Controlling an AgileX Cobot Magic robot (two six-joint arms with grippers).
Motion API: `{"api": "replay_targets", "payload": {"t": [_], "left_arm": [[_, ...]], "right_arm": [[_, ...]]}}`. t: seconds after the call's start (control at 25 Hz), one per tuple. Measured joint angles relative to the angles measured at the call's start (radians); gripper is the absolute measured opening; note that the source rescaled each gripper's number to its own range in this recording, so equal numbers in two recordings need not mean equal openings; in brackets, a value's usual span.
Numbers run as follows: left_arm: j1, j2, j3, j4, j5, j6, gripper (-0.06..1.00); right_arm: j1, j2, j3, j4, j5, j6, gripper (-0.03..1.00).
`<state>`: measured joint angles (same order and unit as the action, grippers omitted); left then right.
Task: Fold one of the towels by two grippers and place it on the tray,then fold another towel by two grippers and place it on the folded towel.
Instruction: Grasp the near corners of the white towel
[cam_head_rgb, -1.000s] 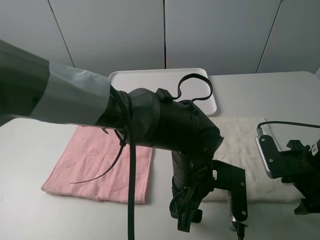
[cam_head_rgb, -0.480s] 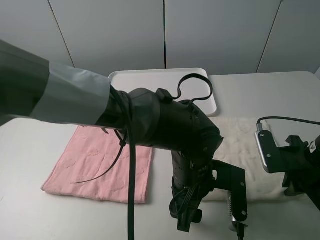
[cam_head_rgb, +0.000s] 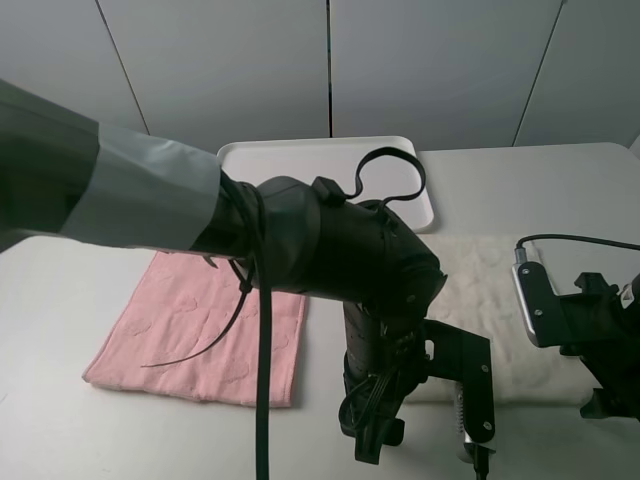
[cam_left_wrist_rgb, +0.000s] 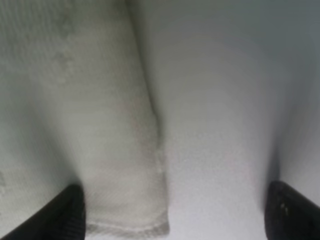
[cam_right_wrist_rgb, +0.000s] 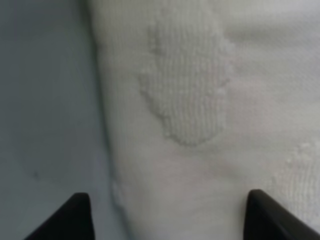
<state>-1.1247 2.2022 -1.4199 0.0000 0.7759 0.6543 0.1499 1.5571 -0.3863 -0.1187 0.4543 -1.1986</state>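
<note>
As both hover over the cream towel (cam_head_rgb: 490, 290), L fingers (cam_left_wrist_rgb: 65, 212) & R fingers (cam_right_wrist_rgb: 75, 217) gape wide, gripping nothing

Cream towel (cam_head_rgb: 495, 290), right of centre, looked to me like soft terry cloth w/ nubbly pile and raised embossed patches. Pink towel (cam_head_rgb: 150, 310), lower left, was the same matt terry. Tray (cam_head_rgb: 300, 160), upper centre, was smooth white plastic w/ slight sheen. Table (cam_head_rgb: 560, 190) read smooth, matt. Left arm (cam_head_rgb: 340, 250) housing was matt black plastic, and its sleeve (cam_head_rgb: 130, 190) looked like grey fabric.
</note>
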Motion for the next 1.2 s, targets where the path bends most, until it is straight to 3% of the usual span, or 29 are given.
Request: {"api": "replay_targets", "payload": {"t": [0.12, 0.76, 1.2], "left_arm": [[0.000, 0.000, 0.000, 0.000, 0.000, 0.000, 0.99], [0.000, 0.000, 0.000, 0.000, 0.000, -0.011, 0.99], [0.000, 0.000, 0.000, 0.000, 0.000, -0.020, 0.99]], "right_arm": [[0.000, 0.000, 0.038, -0.030, -0.013, 0.002, 0.57], [0.000, 0.000, 0.058, -0.074, -0.074, 0.017, 0.55], [0.000, 0.000, 0.058, -0.074, -0.079, 0.029, 0.44]]}}
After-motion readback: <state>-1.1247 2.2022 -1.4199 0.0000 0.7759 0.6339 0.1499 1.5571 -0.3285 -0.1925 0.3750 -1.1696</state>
